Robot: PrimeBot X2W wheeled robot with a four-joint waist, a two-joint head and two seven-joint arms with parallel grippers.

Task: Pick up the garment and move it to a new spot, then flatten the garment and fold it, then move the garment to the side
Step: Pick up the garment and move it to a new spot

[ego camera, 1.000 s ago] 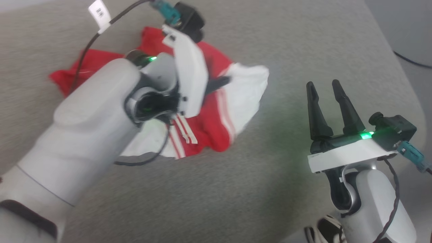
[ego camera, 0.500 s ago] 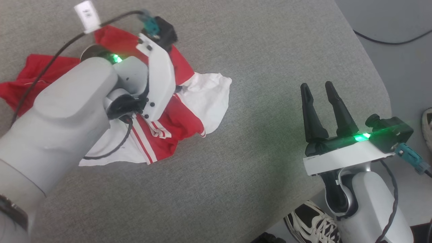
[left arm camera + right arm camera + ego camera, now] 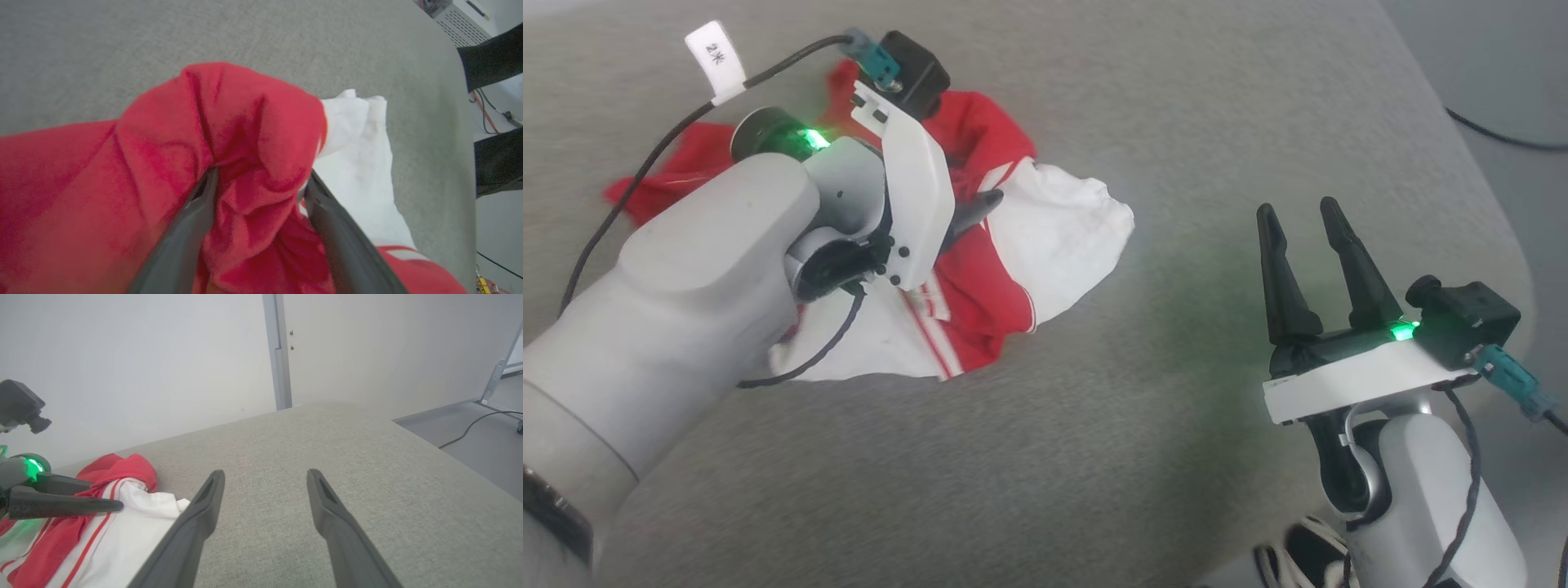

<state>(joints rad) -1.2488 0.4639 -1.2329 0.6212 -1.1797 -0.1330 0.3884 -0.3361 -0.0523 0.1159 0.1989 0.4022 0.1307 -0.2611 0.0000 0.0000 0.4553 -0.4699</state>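
Since the shirt [image 3: 988, 286] lies crumpled on the grey surface [image 3: 1094, 457] right under our left gripper [image 3: 259, 179], we'd guess it's already at its new spot and flattening is next. That gripper's fingers stand apart, a red fold bunched loosely between them rather than pinched. Our right gripper [image 3: 1297, 208] hangs well off to the side, fingers spread and empty, probably to leave the left one room.

1. I find the garment [image 3: 984, 278] crumpled in a loose heap, neither flattened nor folded.
2. Its red body bunches into a raised fold, and a white sleeve with striped bands spreads to my right.
3. It lies on the grey cloth surface [image 3: 1094, 425].
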